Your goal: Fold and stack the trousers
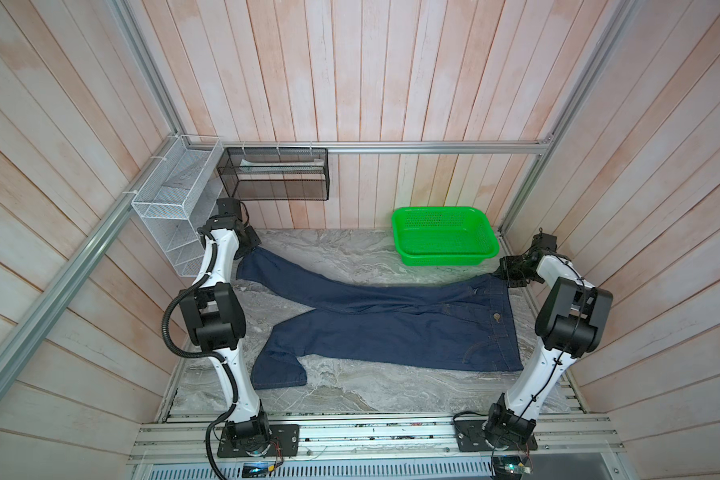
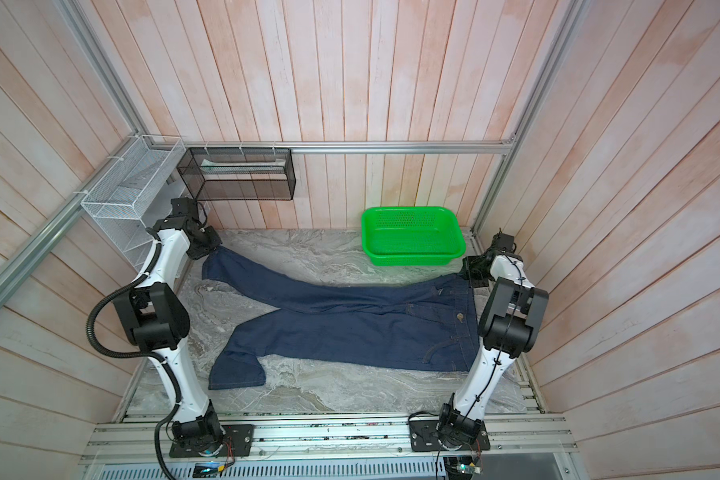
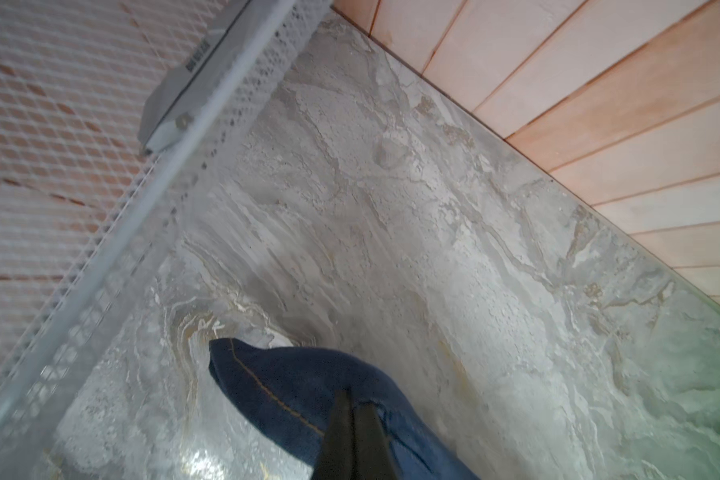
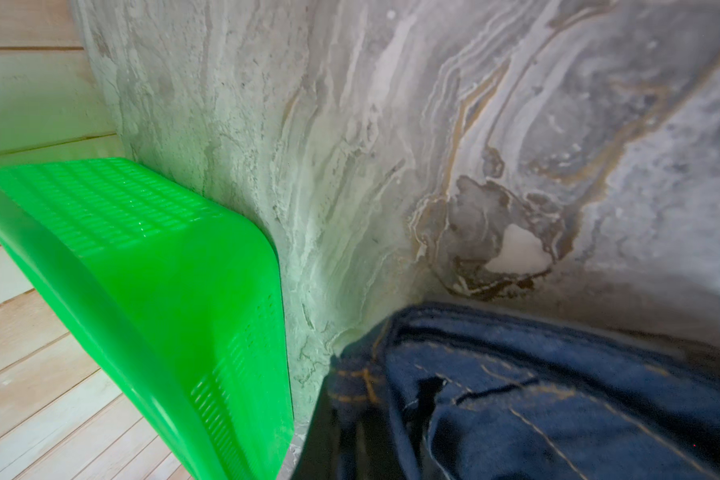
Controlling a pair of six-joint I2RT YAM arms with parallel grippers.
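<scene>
1. In both top views the trousers (image 1: 391, 328) are seen spread across the marbled bench (image 1: 350, 257), front side up, with the metal button visible. The waist is turned to the right side and the two legs run to the left. The far leg is stretched towards the far left corner. The near leg lies flat, and its end is bent towards the front edge of the bench. The left fingers (image 1: 252, 245) are closed on the hem of the far leg, which is raised well above the bench. The right fingers (image 1: 503, 274) are closed on the far corner of the waist. A green basket (image 1: 445, 237) is placed near this corner, at the far right of the bench, and nothing is seen inside it. A white wire rack (image 1: 171, 208) and a black mesh rack (image 1: 275, 174) are fixed on the walls at the far left.

2. In the left wrist view the left fingers (image 3: 337, 440) are seen pressed together with blue cloth of the trousers (image 3: 283, 382) pinched between them. A tan seam is seen on the cloth. The hem hangs well above the bench (image 3: 391, 208), and the white wire rack (image 3: 80, 166) is close by.

3. In the right wrist view the waistband of the trousers (image 4: 558, 395) is bunched at the right fingers (image 4: 310, 449), which are shut on it, though only dark parts of both fingers are shown. The green basket (image 4: 163, 270) stands just beside the held corner, and it does not touch the cloth.
</scene>
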